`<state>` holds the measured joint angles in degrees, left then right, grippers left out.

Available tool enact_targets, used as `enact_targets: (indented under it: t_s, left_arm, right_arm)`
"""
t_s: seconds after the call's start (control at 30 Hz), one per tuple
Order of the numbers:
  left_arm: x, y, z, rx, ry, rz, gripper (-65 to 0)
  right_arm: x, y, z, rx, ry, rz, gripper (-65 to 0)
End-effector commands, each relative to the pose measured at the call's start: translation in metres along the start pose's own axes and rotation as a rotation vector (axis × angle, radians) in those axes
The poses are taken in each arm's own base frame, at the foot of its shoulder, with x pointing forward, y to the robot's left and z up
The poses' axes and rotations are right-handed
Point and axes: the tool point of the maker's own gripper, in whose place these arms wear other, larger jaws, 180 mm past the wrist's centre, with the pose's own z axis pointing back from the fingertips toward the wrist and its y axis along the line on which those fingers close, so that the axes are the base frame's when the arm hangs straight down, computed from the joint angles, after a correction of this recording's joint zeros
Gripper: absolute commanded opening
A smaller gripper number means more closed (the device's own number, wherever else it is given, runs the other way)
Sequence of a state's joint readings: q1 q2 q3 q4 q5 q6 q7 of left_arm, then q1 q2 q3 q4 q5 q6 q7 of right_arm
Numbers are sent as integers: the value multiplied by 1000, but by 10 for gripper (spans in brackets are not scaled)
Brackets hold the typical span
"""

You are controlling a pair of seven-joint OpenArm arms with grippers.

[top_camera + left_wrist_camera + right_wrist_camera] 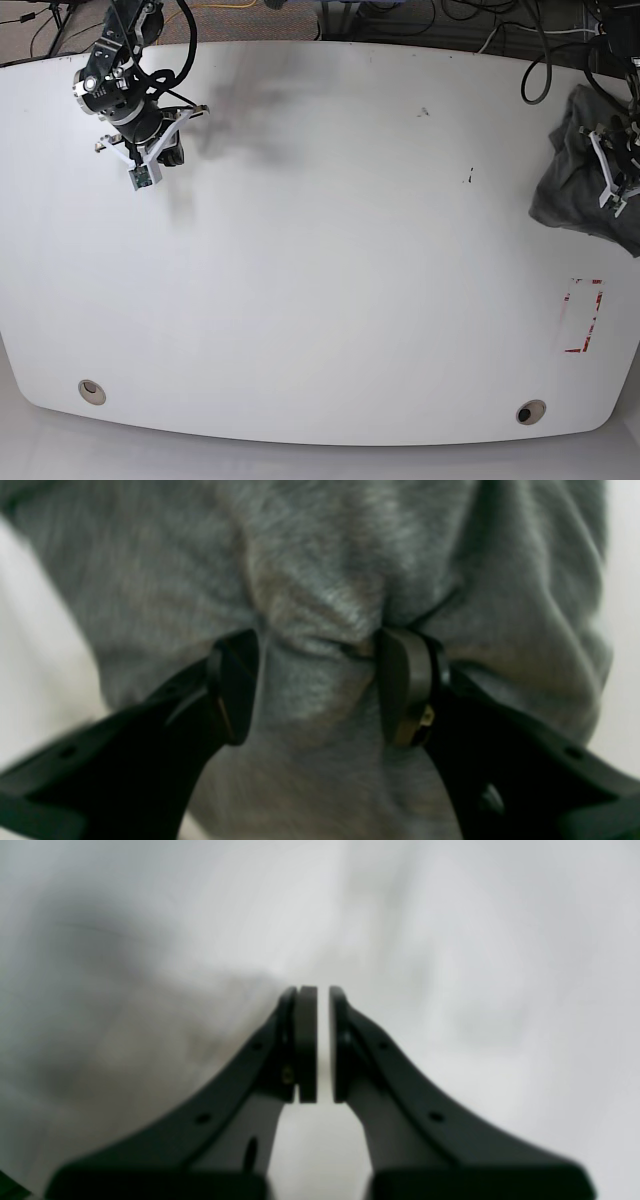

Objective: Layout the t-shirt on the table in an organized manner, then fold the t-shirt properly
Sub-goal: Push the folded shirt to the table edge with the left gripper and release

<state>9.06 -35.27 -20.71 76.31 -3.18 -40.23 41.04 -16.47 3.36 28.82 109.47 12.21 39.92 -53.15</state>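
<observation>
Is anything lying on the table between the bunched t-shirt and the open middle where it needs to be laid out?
Nothing visible does. The t-shirt sits crumpled at the table's edge under the left tool; only a flat red-and-white sticker lies nearby.

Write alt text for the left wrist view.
A bunched grey t-shirt fills the frame, with a fold of it between the two black fingers of the left tool, which stand apart. Slivers of white table show at both edges; the picture is blurred.
</observation>
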Motion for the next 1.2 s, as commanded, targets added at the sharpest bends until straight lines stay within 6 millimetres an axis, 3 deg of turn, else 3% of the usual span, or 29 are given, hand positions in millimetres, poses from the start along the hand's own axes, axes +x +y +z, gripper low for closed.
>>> enact_targets:
  t_s: [0.0,0.13,0.3,0.53,0.67,0.93,1.17]
  left_arm:
    - [-1,29,14,68,13,-11,-297]
    - [30,51,29,130,-59,-28,-297]
    - [75,55,56,194,-171,-100,-297]
    - [141,-12,70,137,-413,-125,-299]
    - [174,-54,74,52,-592,-115,-299]
    - [196,-100,79,26,-855,129,-299]
    - [174,-147,75,5,-882,251,-299]
  right_arm:
    - [9,-1,5,-5,-33,14,-612]
    - [15,2,7,-7,-50,30,-612]
    - [22,9,7,8,-62,54,-612]
    - [22,-4,7,-51,-41,108,-614]
    - [32,-5,4,-94,-103,131,-614]
    - [42,-6,1,-134,-224,168,-614]
    - [31,-13,9,-156,-241,144,-614]
